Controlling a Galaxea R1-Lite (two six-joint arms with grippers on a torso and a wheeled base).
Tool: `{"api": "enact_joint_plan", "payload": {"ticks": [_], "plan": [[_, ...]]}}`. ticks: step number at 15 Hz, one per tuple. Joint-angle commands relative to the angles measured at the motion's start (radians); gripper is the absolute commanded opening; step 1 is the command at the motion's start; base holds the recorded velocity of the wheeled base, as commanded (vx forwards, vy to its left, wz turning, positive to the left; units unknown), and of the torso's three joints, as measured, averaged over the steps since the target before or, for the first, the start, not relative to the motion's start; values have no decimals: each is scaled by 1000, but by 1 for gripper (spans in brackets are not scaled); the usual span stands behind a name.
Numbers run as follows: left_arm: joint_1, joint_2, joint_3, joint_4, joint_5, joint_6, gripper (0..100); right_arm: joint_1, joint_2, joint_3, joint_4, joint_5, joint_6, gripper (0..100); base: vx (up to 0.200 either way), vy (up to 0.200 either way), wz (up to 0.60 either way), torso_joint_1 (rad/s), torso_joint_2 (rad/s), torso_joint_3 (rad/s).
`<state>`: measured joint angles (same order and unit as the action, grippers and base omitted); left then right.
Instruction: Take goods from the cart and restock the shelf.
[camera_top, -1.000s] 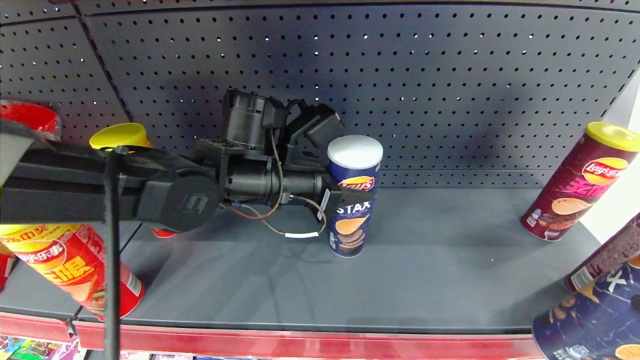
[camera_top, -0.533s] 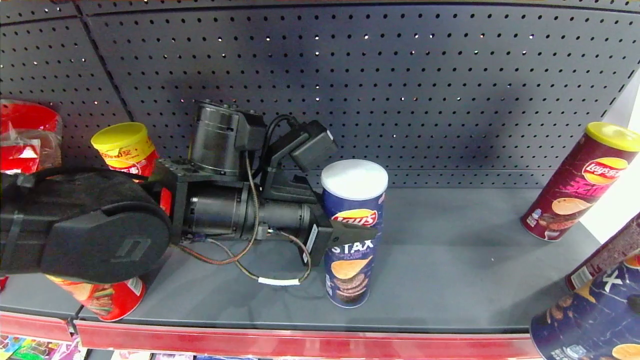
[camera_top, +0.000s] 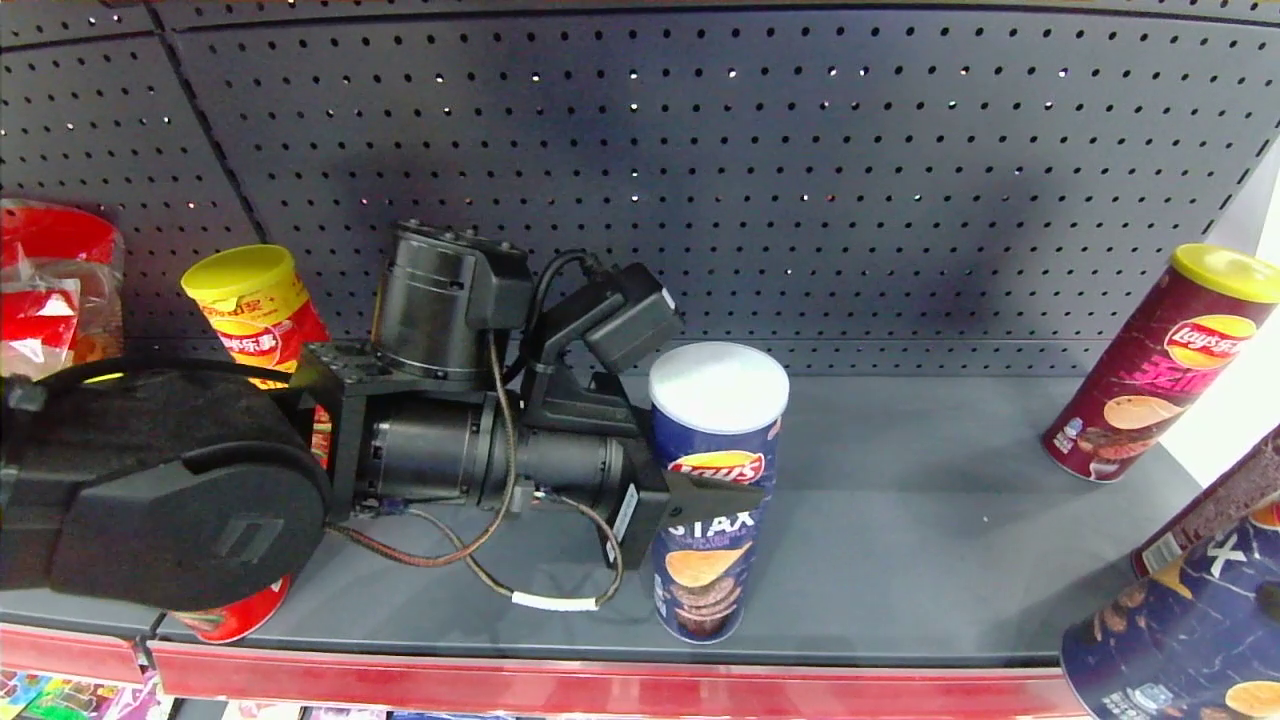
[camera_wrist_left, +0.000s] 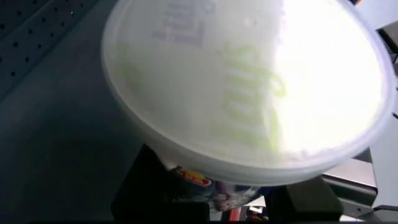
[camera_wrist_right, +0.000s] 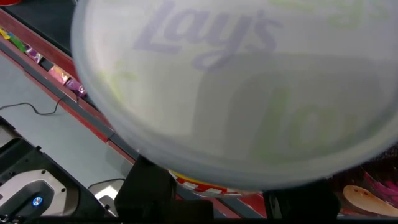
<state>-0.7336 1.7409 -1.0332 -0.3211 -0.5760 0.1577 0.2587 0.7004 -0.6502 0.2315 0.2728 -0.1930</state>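
— While you've got that view up, where is the blue can (camera_top: 705, 570)?
— Upright near the front edge of the shelf (camera_top: 900, 540), roughly midway along it. I have the left gripper (camera_top: 712, 487) clenched round its middle, the arm coming in from the shelf's left end.
— It was deeper a second ago, wasn't it?
— Yes. I had it set back toward the rear panel (camera_top: 800, 200). I've since drawn it forward, and now it stands just behind the red front strip (camera_top: 600, 685).
— Is the base down?
— I can't tell; it looks at or just off the surface. My guess is only the letting go is left, and I'd watch it doesn't tip over that edge.
— The other arm?
— My right gripper (camera_wrist_right: 221, 198) is clamped on a second blue can (camera_top: 1180, 640), off the shelf's front right corner. The maroon can (camera_top: 1150, 370) at the right end and the yellow-lidded can (camera_top: 255, 310) at the left stand well apart from mine.
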Motion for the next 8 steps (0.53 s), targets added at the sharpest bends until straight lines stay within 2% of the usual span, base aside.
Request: {"api": "enact_joint_plan", "payload": {"ticks": [1, 4, 6, 8], "plan": [[-15, -4, 5, -1, 1, 0, 0, 1, 2, 0, 0, 0, 0, 0, 0, 0, 0, 0, 0, 0], [-18, -4, 10, -3, 4, 16, 0, 1, 2, 4, 0, 0, 0, 0, 0, 0, 0, 0, 0, 0], [-16, -6, 38, -6, 4, 40, 0, 1, 2, 4, 0, 0, 0, 0, 0, 0, 0, 0, 0, 0], [-18, -6, 48, -21, 7, 42, 0, 1, 2, 4, 0, 0, 0, 0, 0, 0, 0, 0, 0, 0]]}}
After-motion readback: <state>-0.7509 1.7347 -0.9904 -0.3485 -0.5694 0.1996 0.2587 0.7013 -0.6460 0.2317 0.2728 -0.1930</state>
